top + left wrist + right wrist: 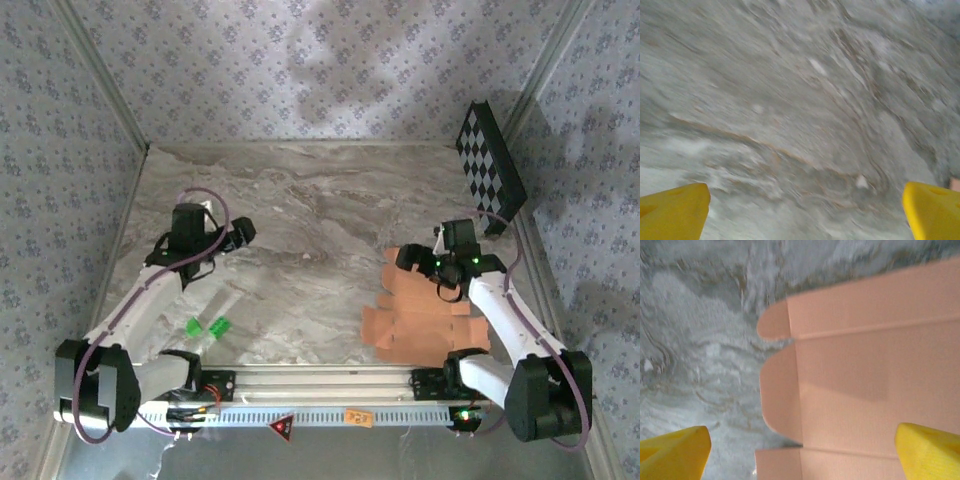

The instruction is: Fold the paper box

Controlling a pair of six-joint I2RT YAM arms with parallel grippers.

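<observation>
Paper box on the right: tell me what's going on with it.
Folding has not visibly started. The paper box lies flat and unfolded on the right side of the marble table. The right gripper hangs open above the box's edge with the rounded flaps, holding nothing. The left gripper is open too, over bare table well away from the box. Two small green pieces lie on the left side.

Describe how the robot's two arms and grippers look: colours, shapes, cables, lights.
Both the left arm and right arm have white links joined by black, blocky joints. A thin mauve cable loops along each. Small green lights glow on the right wrist. The left gripper and right gripper have bright yellow fingers with rounded tips.
</observation>
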